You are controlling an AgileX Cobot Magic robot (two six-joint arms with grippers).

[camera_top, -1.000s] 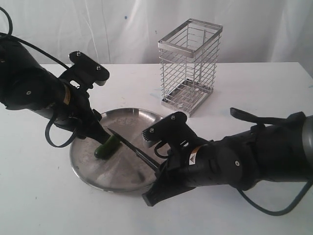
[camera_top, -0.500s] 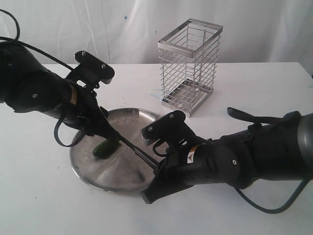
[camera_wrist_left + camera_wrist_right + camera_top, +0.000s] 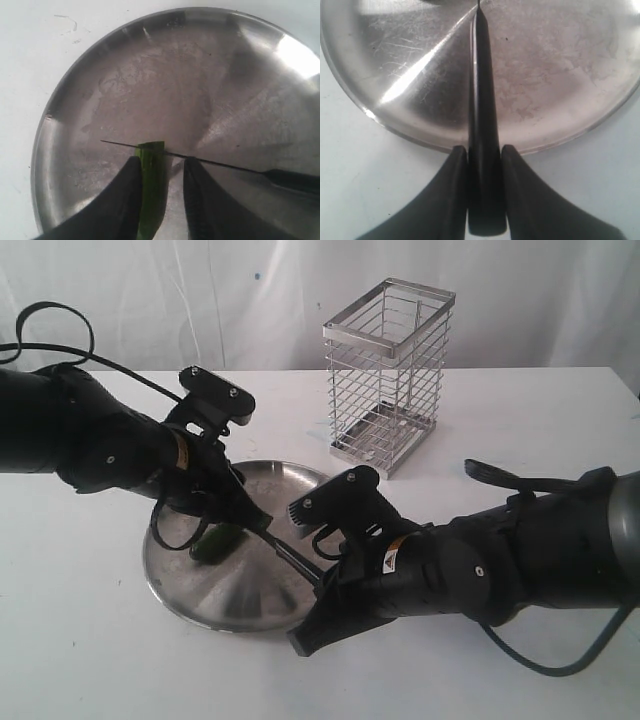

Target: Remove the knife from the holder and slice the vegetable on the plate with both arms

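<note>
The dark green vegetable [image 3: 213, 542] lies on the steel plate [image 3: 230, 605]. My left gripper [image 3: 245, 515] reaches down over it. In the left wrist view its fingers straddle the vegetable [image 3: 151, 185]: one finger [image 3: 127, 190] touches it, the other stands apart with a gap, so the gripper [image 3: 160, 162] is open. The knife blade [image 3: 215, 162] lies across the vegetable's pale cut end. My right gripper [image 3: 483, 150] is shut on the knife's black handle [image 3: 482, 115], at the plate's near rim [image 3: 560, 135]. The knife [image 3: 285, 552] slants from the right gripper [image 3: 318, 585] toward the vegetable.
The silver wire holder [image 3: 388, 375] stands with nothing in it at the back of the white table, right of the plate. A black cable [image 3: 60, 325] loops above the left arm. The right arm's bulk [image 3: 520, 560] lies low across the table's right front.
The left arm has swung to the right and lower, its gripper sliding along the vegetable toward the blade. The right arm and knife have edged slightly left, then held still.
</note>
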